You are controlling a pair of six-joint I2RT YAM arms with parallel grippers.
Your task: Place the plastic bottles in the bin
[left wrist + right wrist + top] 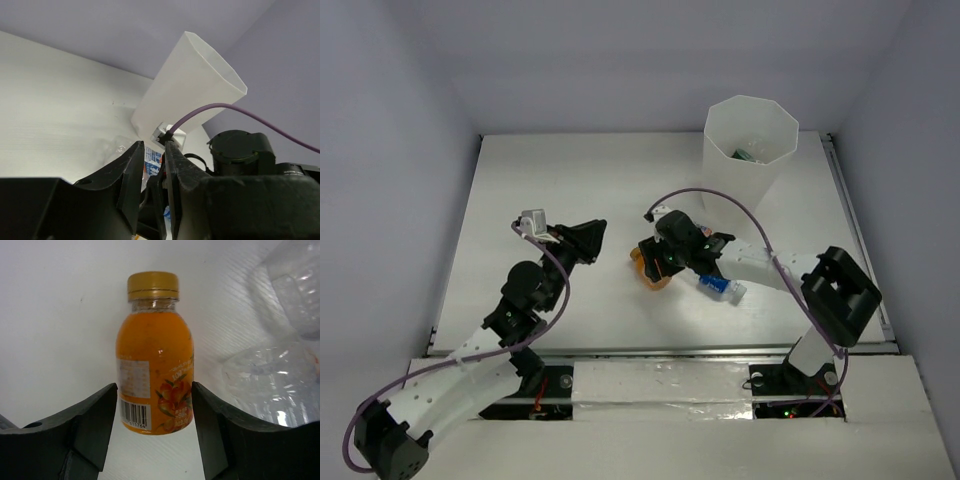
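White table [550, 180] carries the orange bottle [154, 355], long axis from 6 to 12 o'clock, cap at 12, between the released jaws of the nearer right gripper [154, 387].

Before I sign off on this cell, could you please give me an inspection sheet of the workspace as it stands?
Surface: white table; no spills seen.
Job's things: orange bottle lying on the table; clear bottles beside it; blue-labelled bottle under the right arm; bin upright at the far right, with something clear inside.
Clutter: nothing seen.
Grippers: right gripper straddles the orange bottle's base, grip unconfirmed; left gripper has its fingers close together and holds nothing.
Cables: purple cable arcs from the right wrist past the bin; a second one runs along the left arm.
Surroundings: plain pale walls on three sides.
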